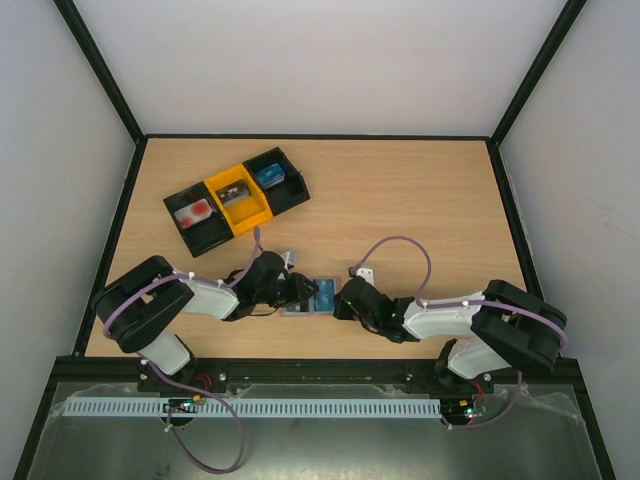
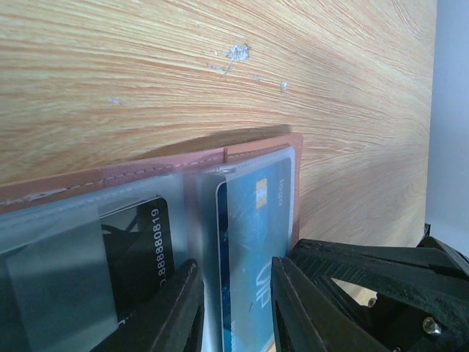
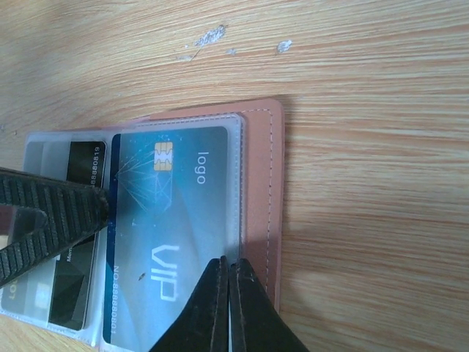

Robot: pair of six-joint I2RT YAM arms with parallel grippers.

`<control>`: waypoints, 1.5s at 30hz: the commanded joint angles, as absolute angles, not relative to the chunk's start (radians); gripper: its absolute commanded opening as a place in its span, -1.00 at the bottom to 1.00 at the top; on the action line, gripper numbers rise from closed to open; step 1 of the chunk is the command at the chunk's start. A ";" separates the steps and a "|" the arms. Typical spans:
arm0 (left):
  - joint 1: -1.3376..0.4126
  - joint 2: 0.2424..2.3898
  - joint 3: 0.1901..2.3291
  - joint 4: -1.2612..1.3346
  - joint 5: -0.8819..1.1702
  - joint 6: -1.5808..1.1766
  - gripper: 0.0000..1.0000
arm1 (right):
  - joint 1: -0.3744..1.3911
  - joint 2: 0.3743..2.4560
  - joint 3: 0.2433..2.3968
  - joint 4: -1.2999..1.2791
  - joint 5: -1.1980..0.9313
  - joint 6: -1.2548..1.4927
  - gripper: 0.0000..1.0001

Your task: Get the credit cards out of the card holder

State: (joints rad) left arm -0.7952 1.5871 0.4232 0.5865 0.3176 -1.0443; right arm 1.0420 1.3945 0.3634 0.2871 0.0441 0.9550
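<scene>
While your right gripper (image 3: 228, 264) has its two black fingers pressed flat together, their tips sit over the edge of the blue plastic credit card (image 3: 176, 220) on the side next to the holder's rim. You cannot tell whether they bear on it. Your left gripper (image 2: 234, 275) stands partly spread and grips nothing. One finger is over the dark card's pocket, the other is over the blue card, and a strip of blue shows between them.

Both cards lie in the clear pockets of the small flat two-panel card holder with a stitched pinkish-brown rim (image 3: 260, 191), which is open on the light wooden table (image 1: 420, 200) between your two grippers.

Your right wrist view gives you the blue card's face: gold chip, "logo", "VIP". There the left gripper's ribbed finger covers part of the black credit card with pale digits (image 3: 84, 169). Your left wrist view shows those digits more plainly and the rim nearly edge-on.

From the top view the holder is only a small blue-grey patch, its ends hidden by the arms. That view alone shows the black-and-yellow three-section plastic tray (image 1: 250, 212), well apart toward the far left. Pale scuff marks (image 3: 211, 34) dot the wood just beyond the holder.
</scene>
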 commanded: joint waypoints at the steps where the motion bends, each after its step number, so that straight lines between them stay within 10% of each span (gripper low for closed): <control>1: -0.790 1.597 0.405 0.594 0.286 -1.042 -0.46 | 1.046 1.383 0.364 0.219 0.019 0.950 -0.96; 34: -0.791 1.609 0.392 0.608 0.303 -1.017 -0.29 | 1.036 1.486 0.367 0.276 0.014 0.985 -0.96; 45: -0.791 1.585 0.366 0.666 0.312 -1.034 -0.57 | 1.037 1.486 0.348 0.292 0.014 0.997 -0.96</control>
